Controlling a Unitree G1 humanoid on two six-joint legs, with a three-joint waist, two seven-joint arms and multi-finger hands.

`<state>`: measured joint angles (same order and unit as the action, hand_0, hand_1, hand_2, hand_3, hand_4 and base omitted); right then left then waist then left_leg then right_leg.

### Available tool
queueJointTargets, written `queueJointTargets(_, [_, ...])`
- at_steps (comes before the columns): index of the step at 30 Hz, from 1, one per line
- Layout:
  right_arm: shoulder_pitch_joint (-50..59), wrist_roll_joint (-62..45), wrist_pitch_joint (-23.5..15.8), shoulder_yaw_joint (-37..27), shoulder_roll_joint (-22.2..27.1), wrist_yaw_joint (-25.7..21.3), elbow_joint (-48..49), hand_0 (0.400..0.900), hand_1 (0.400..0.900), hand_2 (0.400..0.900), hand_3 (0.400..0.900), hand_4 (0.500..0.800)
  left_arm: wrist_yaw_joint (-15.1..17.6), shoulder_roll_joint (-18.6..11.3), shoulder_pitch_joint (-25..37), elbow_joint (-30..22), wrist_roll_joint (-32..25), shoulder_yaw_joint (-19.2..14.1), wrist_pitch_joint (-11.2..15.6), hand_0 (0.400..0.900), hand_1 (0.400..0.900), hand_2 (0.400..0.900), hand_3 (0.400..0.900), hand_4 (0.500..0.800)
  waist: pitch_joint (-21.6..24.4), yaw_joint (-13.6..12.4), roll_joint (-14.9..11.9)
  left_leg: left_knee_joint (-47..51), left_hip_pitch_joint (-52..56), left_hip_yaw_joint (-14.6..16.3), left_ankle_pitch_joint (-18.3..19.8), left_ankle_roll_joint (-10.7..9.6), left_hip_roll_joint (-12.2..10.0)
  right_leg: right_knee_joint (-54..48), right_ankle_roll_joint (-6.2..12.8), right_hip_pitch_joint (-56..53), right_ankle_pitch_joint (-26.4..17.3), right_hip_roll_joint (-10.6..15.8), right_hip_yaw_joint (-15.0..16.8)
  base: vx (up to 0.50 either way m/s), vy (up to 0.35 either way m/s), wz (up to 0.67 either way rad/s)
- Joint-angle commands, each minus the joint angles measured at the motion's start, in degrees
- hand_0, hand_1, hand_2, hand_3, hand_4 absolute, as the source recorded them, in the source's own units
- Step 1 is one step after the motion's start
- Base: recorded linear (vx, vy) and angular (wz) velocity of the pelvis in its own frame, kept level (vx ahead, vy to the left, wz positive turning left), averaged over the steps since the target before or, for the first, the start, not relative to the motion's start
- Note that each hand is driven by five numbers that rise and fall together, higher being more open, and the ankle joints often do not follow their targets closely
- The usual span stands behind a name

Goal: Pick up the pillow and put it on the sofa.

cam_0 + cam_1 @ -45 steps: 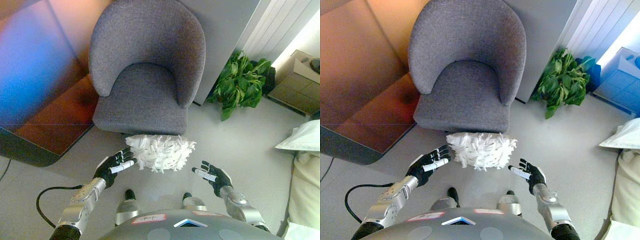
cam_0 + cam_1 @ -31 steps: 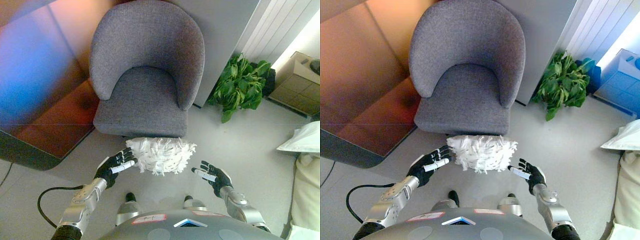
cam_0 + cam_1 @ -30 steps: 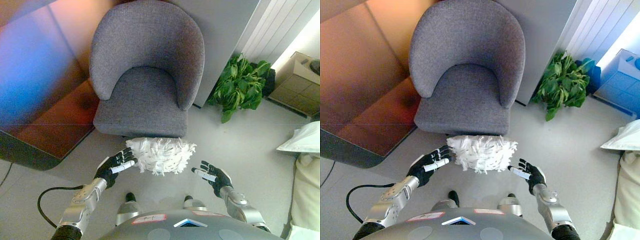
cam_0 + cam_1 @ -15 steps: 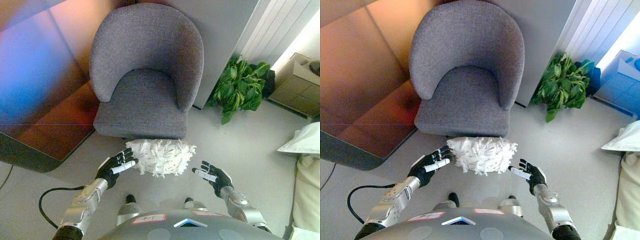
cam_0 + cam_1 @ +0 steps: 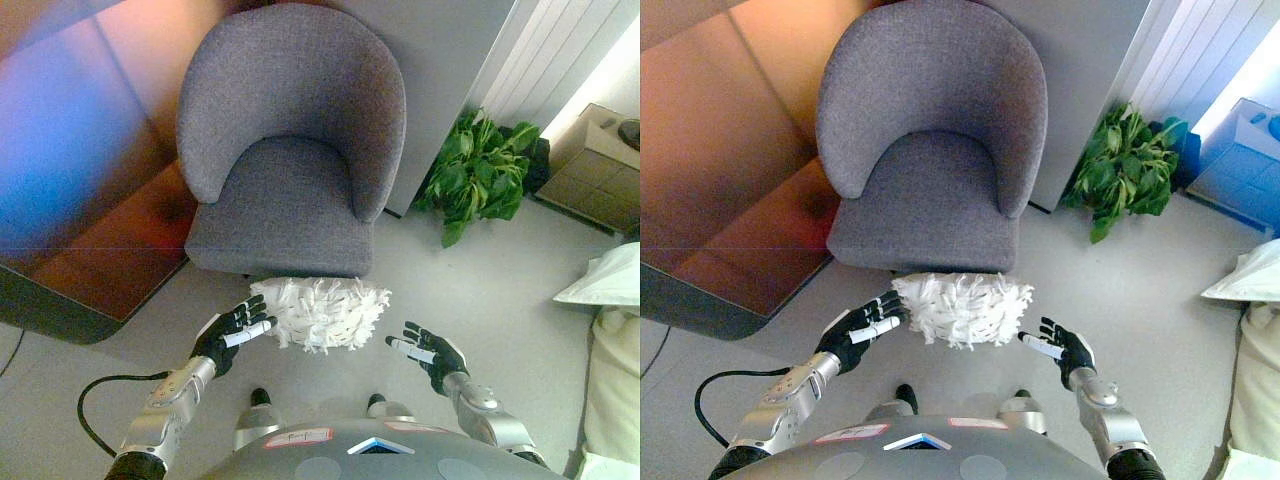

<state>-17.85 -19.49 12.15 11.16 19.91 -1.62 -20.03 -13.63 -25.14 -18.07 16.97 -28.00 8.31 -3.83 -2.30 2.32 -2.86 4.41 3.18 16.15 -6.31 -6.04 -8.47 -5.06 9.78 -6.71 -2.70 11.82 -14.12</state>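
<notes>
Pale grey floor [image 5: 480,290]. A green potted plant [image 5: 478,175] stands at the foot of a grey wall [image 5: 440,60]. White slatted panelling [image 5: 560,50] lies right of it. A cardboard box [image 5: 595,160] sits far right.

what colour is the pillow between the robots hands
White, with a shaggy, fringed surface. The pillow shows best in the left eye view.

The shaggy white pillow [image 5: 320,313] lies between the two hands, tight against the front edge of the grey armchair [image 5: 290,150], so nothing passes behind it. Bare floor [image 5: 480,290] lies open to its right, as far as the potted plant [image 5: 478,175]. On the left a dark low counter [image 5: 70,280] hems in the floor.
</notes>
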Motion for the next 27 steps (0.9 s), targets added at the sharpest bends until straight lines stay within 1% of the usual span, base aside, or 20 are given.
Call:
queueJointTargets(1, [7.18,-0.64,-2.30,-0.91,4.58,0.69,5.32,0.900,0.900,0.900,0.900,0.800,0.03,-1.89,5.24,-6.94,-5.45,-1.57,4.34,0.900,0.900,0.900,0.900,0.800,-2.66,-1.75,-1.31,-19.35,-2.77,-3.70,4.94,0.03,-4.62,0.34,-4.36,3.10,-1.82,-3.49,1.41,-0.04,-0.156,-0.08])
queueJointTargets(2, [7.74,-0.91,-3.64,-0.86,6.16,0.46,4.28,0.900,0.900,0.900,0.900,0.800,0.24,-1.58,5.45,-7.07,-6.23,-1.36,5.26,0.900,0.900,0.900,0.900,0.800,-5.02,-2.26,-1.93,-35.43,-9.83,-6.93,1.58,-0.66,-6.39,0.99,-6.85,2.80,-1.79,-4.21,1.94,-0.02,-0.181,-0.08])
queueJointTargets(3, [7.51,-1.08,-4.27,-1.20,6.55,0.52,3.65,0.900,0.900,0.900,0.900,0.800,-0.01,-1.46,5.33,-6.97,-6.88,-1.66,5.17,0.900,0.900,0.900,0.900,0.800,-5.57,-2.53,-2.38,-39.38,-12.41,-8.05,0.77,-0.43,-5.97,1.27,-7.46,2.47,-1.80,-4.00,1.95,0.03,-0.159,-0.09])
queueJointTargets(5, [6.62,-1.03,-5.05,-1.99,6.57,1.06,3.15,0.900,0.900,0.900,0.900,0.800,-0.84,-1.26,4.10,-7.72,-7.31,-2.44,4.57,0.900,0.900,0.900,0.900,0.800,-6.23,-3.35,-2.54,-38.58,-13.94,-8.79,0.05,-0.39,-5.45,1.30,-7.31,0.89,-1.29,-4.10,2.10,0.15,0.015,-0.02])
queueJointTargets(6, [6.00,-0.90,-5.03,-2.54,6.32,1.51,3.42,0.900,0.900,0.900,0.900,0.800,-1.63,-1.02,2.99,-8.16,-7.21,-2.95,4.32,0.900,0.900,0.900,0.900,0.800,-6.39,-3.81,-2.37,-35.08,-13.43,-8.57,-0.63,-0.56,-5.41,1.14,-6.95,-0.14,-0.65,-4.30,2.02,0.20,0.082,-0.01])
queueJointTargets(8, [4.86,-0.26,-4.57,-3.26,5.91,1.95,4.35,0.900,0.900,0.900,0.900,0.800,-2.55,-0.61,1.59,-8.75,-6.93,-3.67,4.09,0.900,0.900,0.900,0.900,0.800,-6.41,-4.22,-1.33,-26.11,-11.66,-7.37,-3.60,-1.40,-6.10,0.78,-6.38,-1.61,0.52,-4.96,1.77,0.26,0.163,0.01])
queueJointTargets(9, [4.05,-0.01,-4.12,-3.55,5.76,1.86,5.24,0.900,0.900,0.900,0.900,0.800,-2.60,-0.25,1.23,-8.85,-6.95,-3.80,4.10,0.900,0.900,0.900,0.900,0.800,-6.35,-4.32,-0.31,-19.68,-11.25,-6.34,-6.24,-2.20,-6.84,0.58,-6.12,-2.43,1.28,-5.59,1.79,0.28,0.192,0.00])
queueJointTargets(10, [3.55,0.08,-4.00,-3.73,5.74,1.79,5.55,0.900,0.900,0.900,0.900,0.800,-2.76,0.03,1.16,-8.64,-6.81,-3.84,4.26,0.900,0.900,0.900,0.900,0.800,-6.40,-4.45,0.15,-16.00,-11.01,-5.56,-8.00,-2.74,-7.15,0.42,-5.96,-3.05,1.73,-5.82,1.91,0.30,0.203,-0.02])
queueJointTargets(11, [3.05,0.33,-3.97,-3.83,5.67,1.60,5.69,0.900,0.900,0.900,0.900,0.800,-3.13,0.50,1.20,-7.84,-6.56,-3.71,5.02,0.900,0.900,0.900,0.900,0.800,-6.40,-4.62,0.80,-11.92,-11.45,-4.37,-10.06,-3.43,-7.57,0.06,-5.71,-4.09,2.39,-6.14,1.90,0.31,0.196,-0.10])
queueJointTargets(12, [2.36,0.68,-4.50,-3.90,5.48,1.56,5.39,0.900,0.900,0.900,0.900,0.800,-3.34,1.04,1.12,-7.37,-6.21,-3.36,5.62,0.900,0.900,0.900,0.900,0.800,-6.57,-5.09,1.37,-7.63,-12.56,-3.85,-12.53,-4.27,-7.83,0.06,-5.44,-5.33,3.16,-6.48,2.11,0.33,0.188,-0.15])
queueJointTargets(14, [1.27,0.90,-5.58,-4.29,5.38,2.09,4.81,0.900,0.900,0.900,0.900,0.800,-3.88,1.89,0.24,-6.97,-5.53,-3.13,6.68,0.900,0.900,0.900,0.900,0.800,-7.11,-5.94,1.56,-5.00,-14.42,-4.21,-14.65,-4.95,-7.58,0.06,-5.35,-7.09,4.01,-6.74,2.68,0.30,0.131,-0.24])
queueJointTargets(15, [0.82,1.05,-6.10,-4.55,5.42,2.53,4.58,0.900,0.900,0.900,0.900,0.800,-4.23,2.23,-0.39,-6.88,-5.23,-3.07,7.39,0.900,0.900,0.900,0.900,0.800,-7.47,-6.32,1.58,-4.90,-15.56,-3.92,-15.01,-5.13,-7.51,0.06,-5.43,-7.92,4.51,-6.79,2.74,0.31,0.110,-0.31])
queueJointTargets(17, [0.52,1.29,-7.00,-4.68,5.55,3.41,3.82,0.900,0.900,0.900,0.900,0.800,-4.33,2.59,-1.37,-6.87,-4.51,-3.20,7.79,0.900,0.900,0.900,0.900,0.800,-7.82,-6.98,1.50,-4.26,-15.97,-4.13,-13.75,-4.85,-7.66,0.06,-5.24,-8.58,5.08,-6.35,2.53,0.30,0.110,-0.31])
queueJointTargets(19, [0.08,1.38,-6.70,-5.18,5.41,3.90,3.93,0.900,0.900,0.900,0.900,0.800,-3.62,2.38,-1.68,-6.72,-5.21,-3.71,7.05,0.900,0.900,0.900,0.900,0.800,-7.52,-6.56,1.45,-5.30,-14.75,-2.46,-11.97,-4.12,-7.80,0.22,-4.99,-9.29,5.34,-5.69,1.45,0.30,0.099,-0.21])
queueJointTargets(21, [-0.65,0.94,-6.35,-5.61,5.12,4.70,4.72,0.900,0.900,0.900,0.900,0.800,-3.96,1.85,-1.48,-6.80,-4.90,-4.10,6.98,0.900,0.900,0.900,0.900,0.800,-7.13,-6.17,1.09,-5.39,-13.09,-1.04,-9.26,-2.98,-7.52,0.82,-4.24,-10.54,5.96,-4.60,0.12,0.33,0.093,-0.11])
queueJointTargets(23, [-0.92,1.06,-5.94,-5.38,4.80,5.50,6.03,0.900,0.900,0.900,0.900,0.800,-4.19,0.48,-1.01,-7.62,-4.48,-3.51,7.09,0.900,0.900,0.900,0.900,0.800,-6.22,-6.15,0.84,-6.24,-12.22,0.10,-5.20,-1.38,-7.16,2.32,-3.32,-11.16,6.90,-3.18,-1.24,0.31,0.090,-0.02])
queueJointTargets(24, [-0.76,1.31,-5.96,-5.21,4.60,5.61,6.15,0.900,0.900,0.900,0.900,0.800,-4.12,-0.07,-0.57,-7.58,-4.54,-3.30,7.10,0.900,0.900,0.900,0.900,0.800,-5.98,-6.13,0.72,-7.26,-12.40,0.44,-3.85,-0.76,-7.01,3.19,-2.86,-11.11,7.09,-2.53,-1.54,0.28,0.089,0.03])
queueJointTargets(25, [-0.16,1.06,-5.64,-4.79,4.32,5.02,6.19,0.900,0.900,0.900,0.900,0.800,-3.98,-0.75,0.38,-7.34,-4.71,-3.08,6.84,0.900,0.900,0.900,0.900,0.800,-5.71,-6.30,0.56,-8.23,-12.67,0.18,-2.46,-0.18,-6.73,4.53,-2.14,-10.92,7.33,-1.63,-1.82,0.23,0.083,0.01])
queueJointTargets(27, [0.54,0.43,-5.12,-4.50,4.02,4.43,6.20,0.900,0.900,0.900,0.900,0.800,-4.15,-1.58,1.54,-6.98,-4.89,-2.99,6.62,0.900,0.900,0.900,0.900,0.800,-5.36,-6.63,0.36,-9.75,-13.41,-0.97,-1.33,0.36,-6.37,6.36,-1.43,-10.77,8.01,-0.55,-1.92,0.26,0.111,-0.02])
